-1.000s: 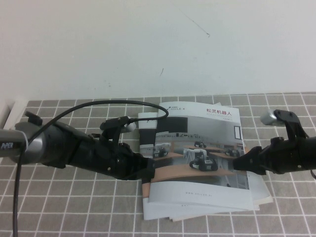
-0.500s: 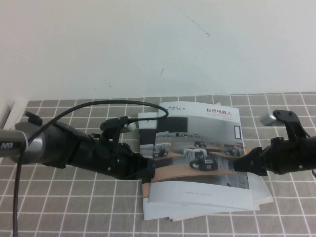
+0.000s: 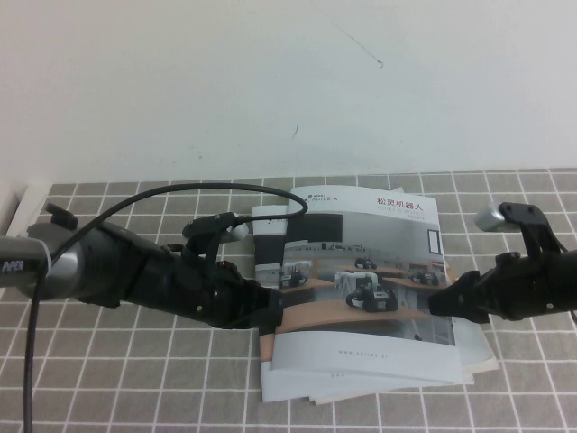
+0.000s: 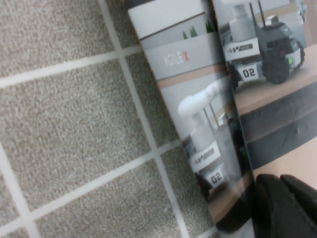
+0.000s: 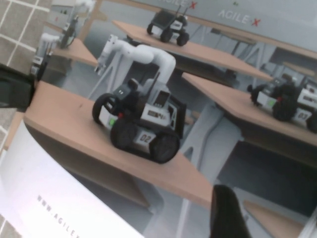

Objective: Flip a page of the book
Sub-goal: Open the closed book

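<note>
The book (image 3: pixel 361 280) lies closed on top of a fanned stack, its cover photo of robots on wooden desks facing up (image 5: pixel 148 124). The page is hidden under the closed cover. My left gripper (image 3: pixel 273 311) is shut, and its two black fingers (image 4: pixel 285 208) lie side by side on the cover just inside the book's left edge (image 4: pixel 198 148). My right gripper (image 3: pixel 435 300) sits low at the book's right edge and is open. One dark finger (image 5: pixel 225 213) hovers over the cover photo with nothing held.
Other booklets with the same cover stick out under the book at the bottom (image 3: pixel 306 390), right (image 3: pixel 487 359) and upper left (image 3: pixel 267 222). A black cable (image 3: pixel 180 189) arcs over the left arm. A grey tiled mat (image 3: pixel 135 361) covers the table, with a white wall (image 3: pixel 270 81) behind.
The right gripper has sunk very slightly at the book's right edge. The left arm and the book have not moved.
</note>
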Robot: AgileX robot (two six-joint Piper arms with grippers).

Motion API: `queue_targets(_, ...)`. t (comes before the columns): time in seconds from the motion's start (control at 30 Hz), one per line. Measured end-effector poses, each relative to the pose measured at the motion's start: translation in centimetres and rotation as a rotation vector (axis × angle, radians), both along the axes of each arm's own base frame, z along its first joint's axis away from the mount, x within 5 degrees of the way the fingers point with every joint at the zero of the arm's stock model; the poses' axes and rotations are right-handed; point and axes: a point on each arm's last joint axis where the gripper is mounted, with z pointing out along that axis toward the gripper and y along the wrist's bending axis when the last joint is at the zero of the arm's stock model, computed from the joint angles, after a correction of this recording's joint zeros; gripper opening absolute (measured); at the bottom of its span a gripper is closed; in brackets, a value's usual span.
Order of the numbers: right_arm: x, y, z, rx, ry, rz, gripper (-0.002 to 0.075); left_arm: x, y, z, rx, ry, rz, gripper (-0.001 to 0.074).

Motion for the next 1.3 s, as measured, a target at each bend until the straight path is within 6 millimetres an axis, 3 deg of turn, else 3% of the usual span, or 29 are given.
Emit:
queue_targets(0.67,0.4,0.4,-1.2,0.156,0.021,-0.003,0.0370,0.1,0.2,0.0,0.003,0.001,0.004,-0.0004)
queue_targets(1.1,-0.3,2.4,1.2,0.486,-0.033,0.112,0.0370,0.1,0.2,-0.1,0.001,0.005,0.006,-0.0004)
queue_targets(1.3,-0.1,2.1,1.4,0.456,-0.039,0.088,0.0370,0.1,0.2,-0.1,0.000,0.006,0.005,-0.0004)
